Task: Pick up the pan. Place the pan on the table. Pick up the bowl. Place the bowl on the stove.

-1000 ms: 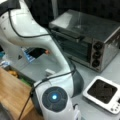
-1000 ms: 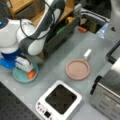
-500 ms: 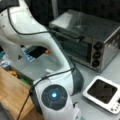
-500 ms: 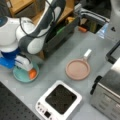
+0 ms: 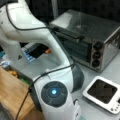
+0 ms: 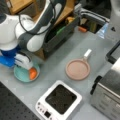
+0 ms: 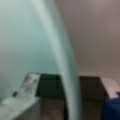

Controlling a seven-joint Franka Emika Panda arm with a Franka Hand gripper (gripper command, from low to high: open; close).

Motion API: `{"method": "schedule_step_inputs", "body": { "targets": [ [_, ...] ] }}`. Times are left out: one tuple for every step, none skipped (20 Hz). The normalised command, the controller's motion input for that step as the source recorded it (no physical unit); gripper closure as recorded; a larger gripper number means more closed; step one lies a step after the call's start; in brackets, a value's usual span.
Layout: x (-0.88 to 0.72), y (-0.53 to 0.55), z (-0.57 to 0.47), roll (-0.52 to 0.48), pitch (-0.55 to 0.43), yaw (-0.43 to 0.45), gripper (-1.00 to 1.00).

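Note:
The pink pan [image 6: 78, 69] lies flat on the grey table [image 6: 56, 58], its white handle pointing to a front view's upper right. At the left sits the teal bowl [image 6: 22, 74] with an orange food piece [image 6: 32, 73] inside. My gripper [image 6: 23, 65] is down at the bowl's near rim. In the wrist view the bowl's rim [image 7: 68, 62] runs between the two fingers [image 7: 28, 83], which are closed on it; the gripper [image 7: 67, 83] is shut. The white stove [image 6: 60, 100] [image 5: 102, 91] with its black top is bare.
A steel toaster oven [image 5: 87, 37] [image 6: 107, 92] stands by the stove. A wooden board [image 5: 12, 95] and a dark tray of food items [image 6: 62, 28] lie behind the arm. The arm's elbow [image 5: 53, 92] fills much of a front view.

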Motion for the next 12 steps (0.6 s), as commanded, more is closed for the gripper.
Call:
{"method": "schedule_step_inputs", "body": {
  "targets": [
    [0.09,0.18,0.16,0.092,0.032,-0.079,1.0],
    [0.11,0.2,0.17,0.088,0.034,-0.082,1.0],
    [0.13,0.2,0.19,0.087,0.037,-0.087,1.0],
    [0.15,0.21,0.2,0.085,0.042,-0.093,1.0],
    [0.16,0.21,0.22,0.083,0.051,-0.1,1.0],
    [0.18,0.21,0.23,0.082,0.063,-0.104,1.0],
    [0.19,0.2,0.24,0.082,0.071,-0.108,1.0],
    [0.2,0.2,0.24,0.074,0.083,-0.113,1.0],
    [0.21,0.2,0.24,0.071,0.09,-0.117,1.0],
    [0.22,0.2,0.24,0.078,0.091,-0.116,1.0],
    [0.23,0.19,0.24,0.081,0.094,-0.117,1.0],
    [0.24,0.19,0.24,0.077,0.099,-0.116,1.0]
  ]
}}
